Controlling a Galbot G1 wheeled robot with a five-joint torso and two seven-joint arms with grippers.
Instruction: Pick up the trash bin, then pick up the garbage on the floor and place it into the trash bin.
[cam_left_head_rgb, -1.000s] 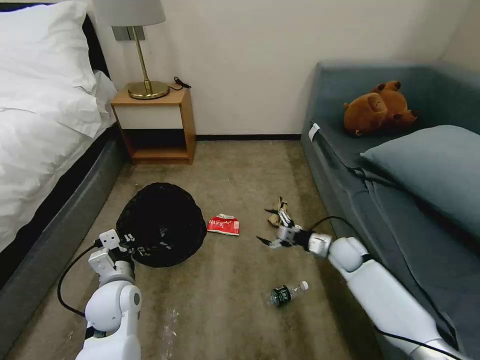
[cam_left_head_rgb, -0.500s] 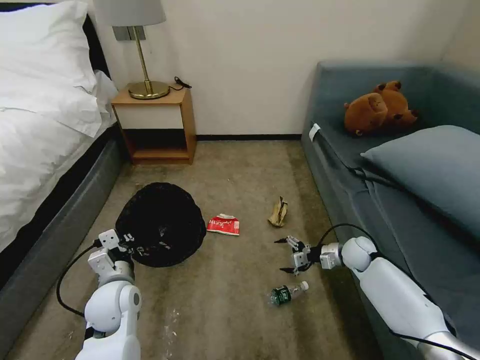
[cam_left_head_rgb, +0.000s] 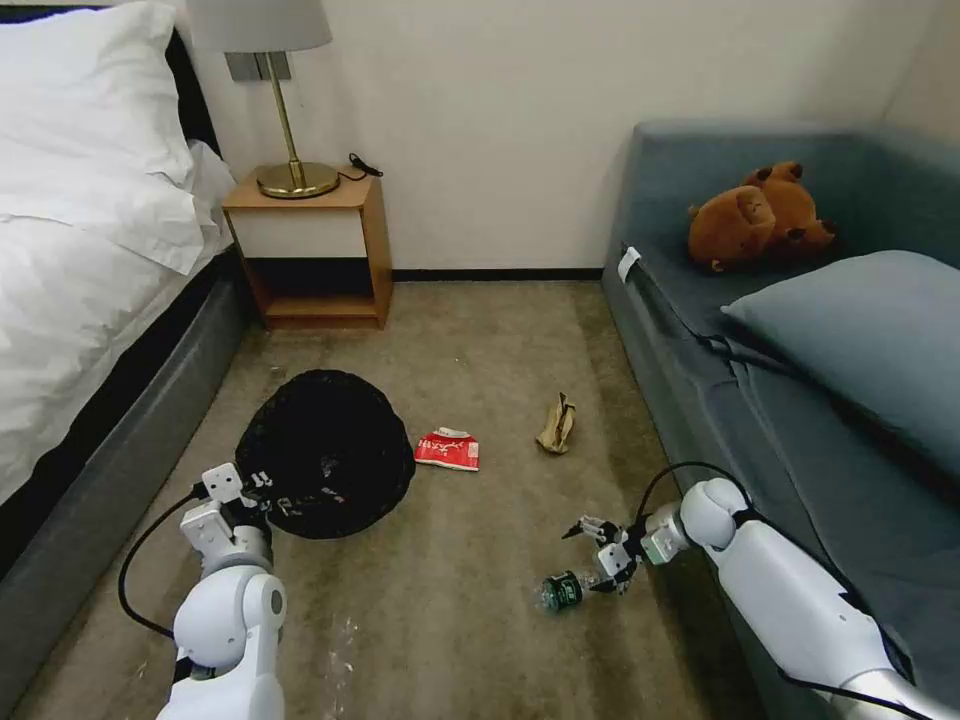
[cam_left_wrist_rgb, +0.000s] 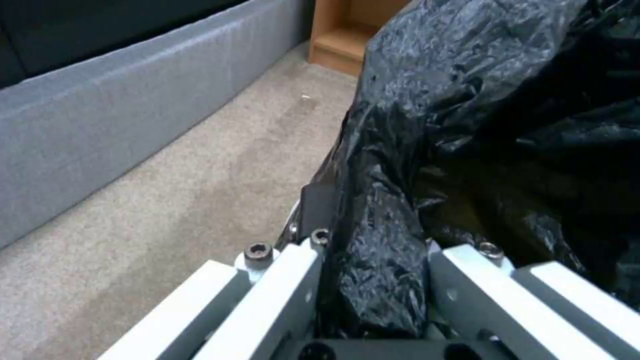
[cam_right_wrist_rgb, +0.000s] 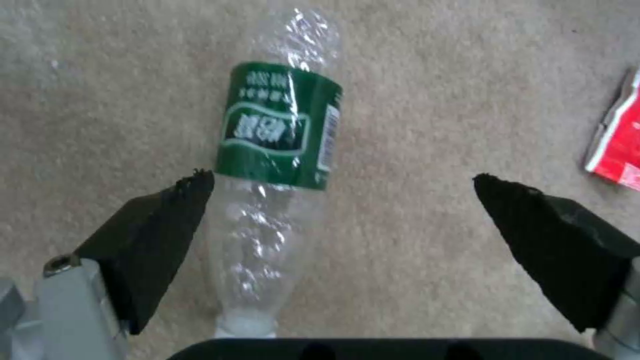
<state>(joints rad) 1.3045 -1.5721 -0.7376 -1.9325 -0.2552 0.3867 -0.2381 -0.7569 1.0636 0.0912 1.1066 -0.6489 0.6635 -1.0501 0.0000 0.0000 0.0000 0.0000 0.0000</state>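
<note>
The clear green-labelled bottle (cam_right_wrist_rgb: 273, 150) lies on the carpet (cam_left_head_rgb: 470, 600), crumpled, between the spread fingers of the right gripper (cam_right_wrist_rgb: 343, 200), one fingertip (cam_right_wrist_rgb: 190, 187) just beside its body. The head view adds the left gripper (cam_left_head_rgb: 250, 490) clamped on the bag-lined rim of the trash bin (cam_left_head_rgb: 325, 450), with the red-and-white packet (cam_left_head_rgb: 447, 449) and tan scrap (cam_left_head_rgb: 557, 424) lying apart on the floor.

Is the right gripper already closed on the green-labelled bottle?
No: in the right wrist view the right gripper is open, its black fingertips spread to either side of the bottle, which lies on the carpet.
</note>
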